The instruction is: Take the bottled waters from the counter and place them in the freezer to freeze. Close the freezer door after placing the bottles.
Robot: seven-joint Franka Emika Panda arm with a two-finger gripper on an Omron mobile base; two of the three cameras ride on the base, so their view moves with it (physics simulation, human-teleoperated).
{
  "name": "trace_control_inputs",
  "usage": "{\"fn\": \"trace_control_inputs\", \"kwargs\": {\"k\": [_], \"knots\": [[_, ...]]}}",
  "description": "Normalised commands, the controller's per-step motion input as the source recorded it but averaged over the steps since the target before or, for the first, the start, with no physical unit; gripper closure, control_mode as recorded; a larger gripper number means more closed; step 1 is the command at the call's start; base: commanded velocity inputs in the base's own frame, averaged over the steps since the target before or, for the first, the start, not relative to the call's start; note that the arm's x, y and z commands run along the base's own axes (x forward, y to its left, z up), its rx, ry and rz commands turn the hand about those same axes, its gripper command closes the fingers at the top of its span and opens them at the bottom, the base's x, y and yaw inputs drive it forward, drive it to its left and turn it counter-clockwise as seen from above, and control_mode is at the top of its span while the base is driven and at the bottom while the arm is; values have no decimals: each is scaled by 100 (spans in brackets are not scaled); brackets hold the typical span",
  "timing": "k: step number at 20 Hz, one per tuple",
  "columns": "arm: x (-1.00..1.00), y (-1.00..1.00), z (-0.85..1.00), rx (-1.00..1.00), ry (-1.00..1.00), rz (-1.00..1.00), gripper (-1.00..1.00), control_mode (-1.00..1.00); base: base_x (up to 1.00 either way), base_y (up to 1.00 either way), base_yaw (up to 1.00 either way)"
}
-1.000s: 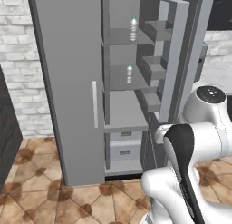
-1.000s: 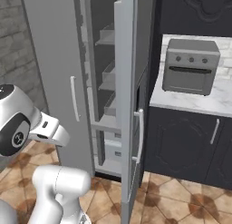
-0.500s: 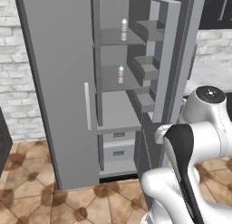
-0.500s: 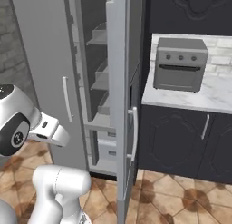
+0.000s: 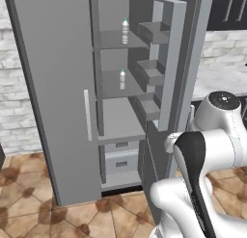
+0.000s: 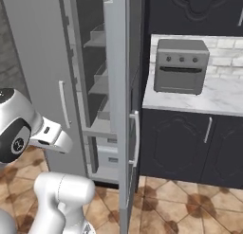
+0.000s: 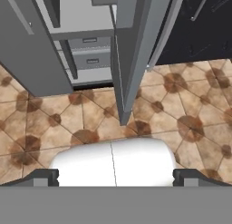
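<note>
We find the freezer standing open, its grey shelves exposed. One bottled water stands upright on the upper shelf, and a second bottle stands upright on the shelf directly below it; both show teal caps and sit toward the middle of their shelves, apart from the walls. Beneath the shelves we note two grey drawers. The freezer door is swung out wide, edge-on to the right base camera, with its slim silver handle facing the cabinets. Its inner side carries stepped grey door bins. The wider fridge door beside the freezer is shut, with its own vertical handle.

The hand looks down on the brown tiled floor in front of the freezer. Its two finger tips sit far apart at the bottom corners of the hand camera's picture, so we record the hand as fully spread and with nothing between the fingers. The lower edge of the open door lies ahead of it.

To the right of the appliance we note the marble table over dark cabinet fronts, with a small grey toaster oven standing on it against the brick wall.
</note>
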Motion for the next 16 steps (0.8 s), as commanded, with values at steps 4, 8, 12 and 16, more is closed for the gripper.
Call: {"fn": "trace_control_inputs", "kwargs": {"k": [4,8,12,16], "knots": [[0,0,0,0,0,0,-100,100,31,28,-14],[0,0,0,0,0,0,-100,100,18,29,-6],[0,0,0,0,0,0,-100,100,26,17,0],[0,0,0,0,0,0,-100,100,37,13,0]]}}
